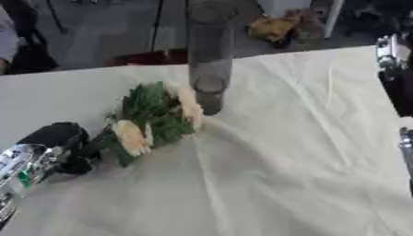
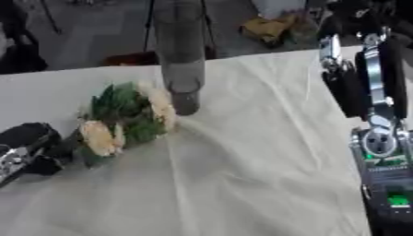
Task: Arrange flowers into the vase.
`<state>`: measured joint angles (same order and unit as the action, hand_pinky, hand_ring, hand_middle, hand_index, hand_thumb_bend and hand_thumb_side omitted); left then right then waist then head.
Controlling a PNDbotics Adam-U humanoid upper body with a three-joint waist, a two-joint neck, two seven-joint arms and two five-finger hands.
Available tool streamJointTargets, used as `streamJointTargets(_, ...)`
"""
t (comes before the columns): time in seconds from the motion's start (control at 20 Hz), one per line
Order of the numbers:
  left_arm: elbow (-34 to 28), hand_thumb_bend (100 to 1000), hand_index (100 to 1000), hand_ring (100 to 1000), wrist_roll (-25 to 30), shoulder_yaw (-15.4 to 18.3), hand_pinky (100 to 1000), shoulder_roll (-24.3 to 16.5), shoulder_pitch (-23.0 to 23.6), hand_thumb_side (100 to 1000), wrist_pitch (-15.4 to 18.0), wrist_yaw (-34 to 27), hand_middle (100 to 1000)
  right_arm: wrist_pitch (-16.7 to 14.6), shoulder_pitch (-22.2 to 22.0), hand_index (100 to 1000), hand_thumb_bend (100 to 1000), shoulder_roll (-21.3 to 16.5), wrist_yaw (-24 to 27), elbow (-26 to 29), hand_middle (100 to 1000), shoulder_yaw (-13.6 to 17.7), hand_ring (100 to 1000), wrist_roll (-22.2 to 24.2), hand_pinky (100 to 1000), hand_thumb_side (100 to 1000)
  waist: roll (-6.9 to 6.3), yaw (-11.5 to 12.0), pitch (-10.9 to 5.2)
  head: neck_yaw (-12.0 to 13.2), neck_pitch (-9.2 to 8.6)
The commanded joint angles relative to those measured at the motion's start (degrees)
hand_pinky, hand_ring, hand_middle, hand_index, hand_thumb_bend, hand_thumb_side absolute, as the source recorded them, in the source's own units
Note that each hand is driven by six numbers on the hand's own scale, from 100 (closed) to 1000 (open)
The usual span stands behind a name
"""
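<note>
A tall clear glass vase [image 1: 209,69] stands upright at the back middle of the cream-clothed table [image 1: 282,175]. A bunch of flowers [image 1: 157,117], cream blooms among green leaves, lies on the cloth just left of the vase's foot, with one bloom touching it. My left hand [image 1: 61,140], black with a silver forearm, sits at the lower left with its fingers curled at the stem end of the bunch. My right hand [image 2: 351,90] hangs above the table's right edge, far from the vase, and its shape is blurred.
The cloth is wrinkled in long folds to the right of the vase. Beyond the table's far edge are a dark floor, a yellowish heap [image 1: 274,27] and some stands. A person's sleeve [image 1: 6,41] shows at the far left.
</note>
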<state>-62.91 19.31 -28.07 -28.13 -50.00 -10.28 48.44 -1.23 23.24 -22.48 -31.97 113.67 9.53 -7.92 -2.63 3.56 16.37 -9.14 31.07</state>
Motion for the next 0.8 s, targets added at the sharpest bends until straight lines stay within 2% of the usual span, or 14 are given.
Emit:
streamJointTargets(0.05,0.39,100,352,100,-1.64,1.14,100,-0.58,-1.19,412,3.17,-1.23,246,0.12,0.91,960,100,-0.93,0.63,0.92,782,0.44,939,-0.27,798,1000,0.17,-0.04,-0.84,0.26,-0.61)
streamJointTargets(0.15,1.04,100,330,100,-1.76,1.38,100,-0.58,-1.15,420,5.09,-1.91,219,0.12,0.90,959,100,-0.91,0.66,0.92,782,0.45,939,-0.31,798,1000,0.15,-0.07,-0.78,0.19,-0.66)
streamJointTargets(0.25,1.75,100,217,100,-1.74,1.69,100,-0.44,-1.12,417,6.01,-2.66,112,0.11,0.91,959,100,-0.89,0.69,0.92,781,0.46,939,-0.34,798,1000,0.13,-0.10,-0.74,0.11,-0.72)
streamJointTargets(0.45,2.80,100,128,100,-2.26,2.21,100,-0.05,-1.26,451,6.12,-4.31,100,0.11,0.89,959,100,-0.86,0.73,0.92,779,0.50,938,-0.41,798,1000,0.13,-0.20,-0.69,0.08,-0.85)
streamJointTargets(0.55,3.06,100,100,100,-2.55,2.32,100,0.07,-1.28,401,5.74,-4.55,100,0.14,0.86,959,100,-0.84,0.75,0.92,779,0.54,938,-0.44,798,1000,0.13,-0.23,-0.68,0.09,-0.89)
streamJointTargets(0.8,2.47,100,100,100,-3.13,2.58,100,-0.09,-1.00,285,5.70,-4.28,100,0.13,0.79,959,100,-0.82,0.75,0.92,778,0.60,938,-0.51,799,1000,0.13,-0.23,-0.80,0.00,-0.99)
